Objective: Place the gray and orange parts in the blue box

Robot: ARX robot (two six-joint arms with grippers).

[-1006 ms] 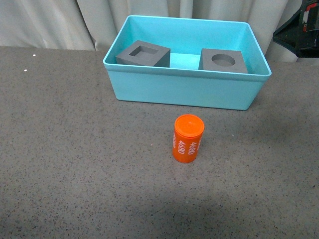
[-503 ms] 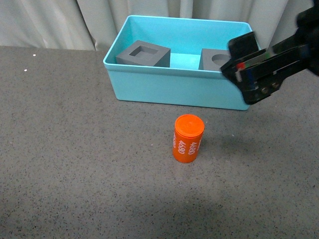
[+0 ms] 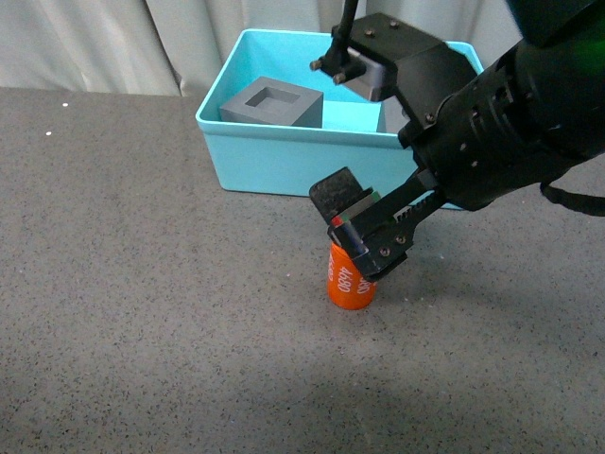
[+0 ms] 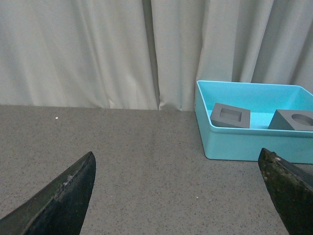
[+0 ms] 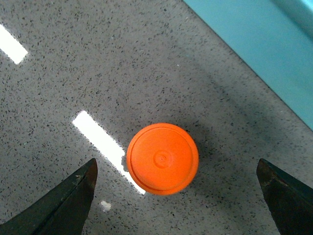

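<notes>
The orange cylinder point(image 3: 347, 285) printed "4680" stands upright on the gray table in front of the blue box point(image 3: 284, 163). My right gripper point(image 3: 357, 236) is open and hovers right over it. In the right wrist view its round top point(image 5: 162, 158) lies between the spread fingers point(image 5: 68, 205), nearer one of them and untouched. The gray cube with the square recess point(image 3: 272, 102) sits in the box. The cube with the round recess point(image 4: 293, 120) shows best in the left wrist view, also in the box point(image 4: 244, 144). My left gripper point(image 4: 178, 205) is open and empty over bare table.
A pale curtain point(image 3: 113, 43) hangs behind the table. My right arm point(image 3: 510, 113) reaches over the box's right half. The box's outer wall point(image 5: 264, 54) is close beside the cylinder. Bright light strips point(image 5: 98, 129) lie on the table.
My right arm has swung in from the far right, crossed over the box and come down over the orange cylinder. The cylinder and both cubes have not moved.
</notes>
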